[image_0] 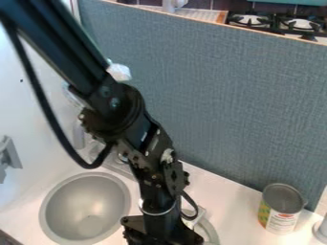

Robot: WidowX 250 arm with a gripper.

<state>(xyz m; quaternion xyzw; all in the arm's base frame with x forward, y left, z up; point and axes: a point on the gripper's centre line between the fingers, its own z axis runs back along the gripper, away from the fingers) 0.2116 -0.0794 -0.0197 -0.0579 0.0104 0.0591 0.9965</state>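
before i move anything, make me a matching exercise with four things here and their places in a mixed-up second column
1. round grey metal sink basin
2. tin can with a white, yellow and green label
3. blue-grey textured upright panel
4. black stove

A. top right corner of the picture
B. standing upright at lower right
C. rising directly behind the can
D. lower left, set into the white counter

Pairs: 1-D, 2-B, 3-C, 4-A
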